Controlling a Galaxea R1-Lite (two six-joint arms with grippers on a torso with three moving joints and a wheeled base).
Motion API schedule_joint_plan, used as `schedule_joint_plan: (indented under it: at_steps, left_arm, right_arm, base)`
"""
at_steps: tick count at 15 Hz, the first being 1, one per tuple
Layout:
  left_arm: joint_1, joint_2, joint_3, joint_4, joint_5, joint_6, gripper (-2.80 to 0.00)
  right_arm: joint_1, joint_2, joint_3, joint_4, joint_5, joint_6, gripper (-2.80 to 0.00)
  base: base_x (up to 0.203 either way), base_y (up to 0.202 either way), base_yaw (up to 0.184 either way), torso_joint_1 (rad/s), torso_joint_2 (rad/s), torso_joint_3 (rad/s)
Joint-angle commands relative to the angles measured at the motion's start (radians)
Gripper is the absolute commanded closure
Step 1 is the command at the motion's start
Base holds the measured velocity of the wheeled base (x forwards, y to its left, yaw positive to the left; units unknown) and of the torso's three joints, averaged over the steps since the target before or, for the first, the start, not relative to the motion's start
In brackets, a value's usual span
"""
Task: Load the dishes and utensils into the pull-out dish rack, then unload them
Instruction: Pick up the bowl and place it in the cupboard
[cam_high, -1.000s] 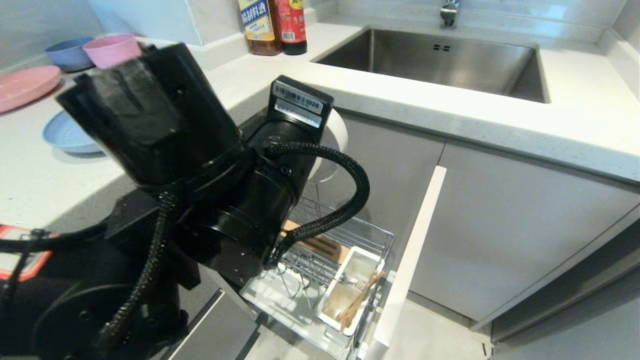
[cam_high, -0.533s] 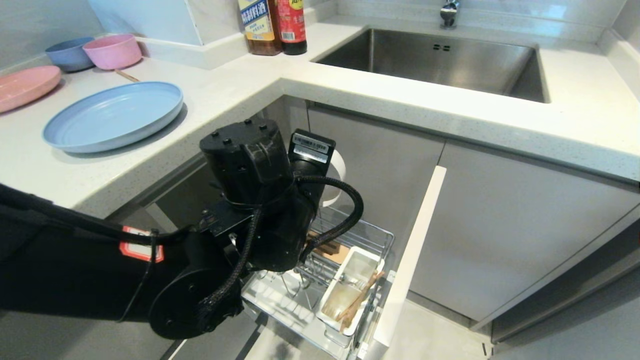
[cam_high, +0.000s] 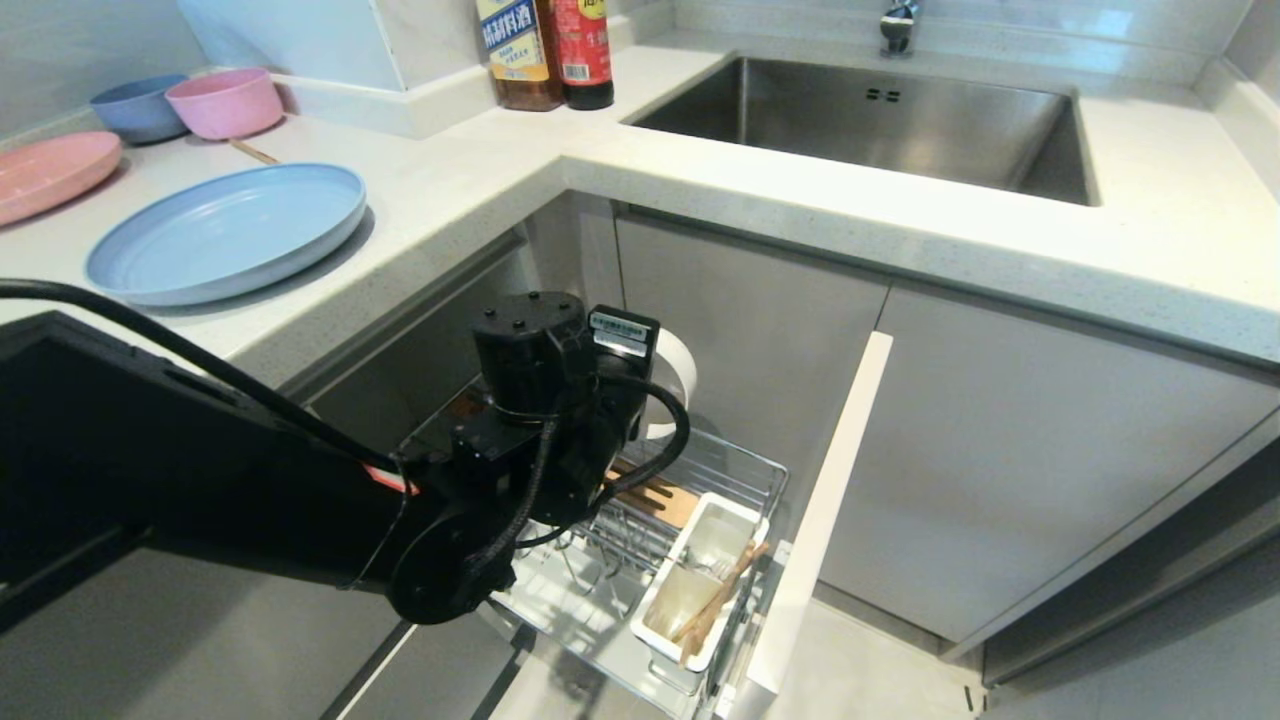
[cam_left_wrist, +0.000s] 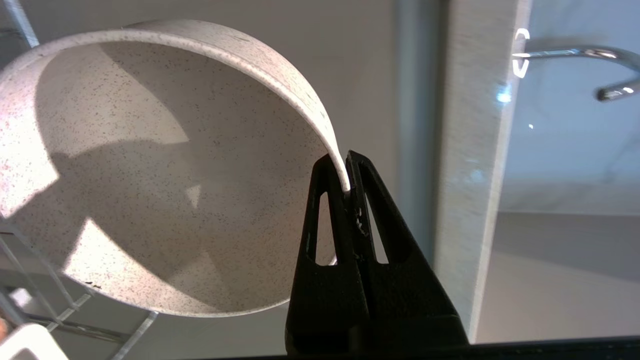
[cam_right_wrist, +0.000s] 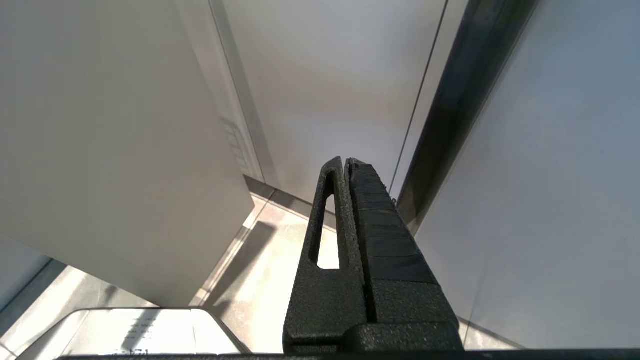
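Now lower: left gripper (cam_left_wrist: 346, 172), bowl (cam_left_wrist: 160, 170), toward rack (cam_high: 690, 470).

Head camera looks down; left wrist camera closes on bowl (cam_left_wrist: 150, 165).

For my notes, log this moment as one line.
left hand: shut on cream speckled bowl rim | over chrome wire dish rack | right hand: shut, idle

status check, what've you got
Left hand shut on speckled cream bowl rim, over chrome wire pull-out rack. Right hand shut, parked. Nothing blocking.
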Motion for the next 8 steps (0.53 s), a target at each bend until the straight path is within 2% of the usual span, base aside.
schedule_joint_plan:
  at_steps: [1,3,5,8]
  left_arm:
    - [0.007,0.05,-0.002,-0.008,0.0,-0.02,0.0]
    - [0.016,0.073,-0.003,-0.017,-0.014,-0.048,0.0]
    - [0.029,0.091,-0.003,-0.075,-0.066,-0.052,0.0]
    - [0.051,0.14,-0.004,-0.121,-0.102,-0.053,0.0]
  right_arm:
    - [0.0,0.0,0.002,0.0,0.0,0.0,0.0]
    - [0.0,0.0,0.002,0.0,0.0,0.0,0.0]
    - [0.0,0.0,0.002,0.0,0.0,0.0,0.0]
    - [0.0,0.0,0.001,0.0,0.0,0.0,0.0]
  base:
    - [0.0,0.0,0.0,0.0,0.0,0.0]
    - [0.0,0.0,0.0,0.0,0.0,0.0]
    - [0.0,0.0,0.0,0.0,0.0,0.0]
    - [0.0,0.0,0.0,0.0,0.0,0.0]
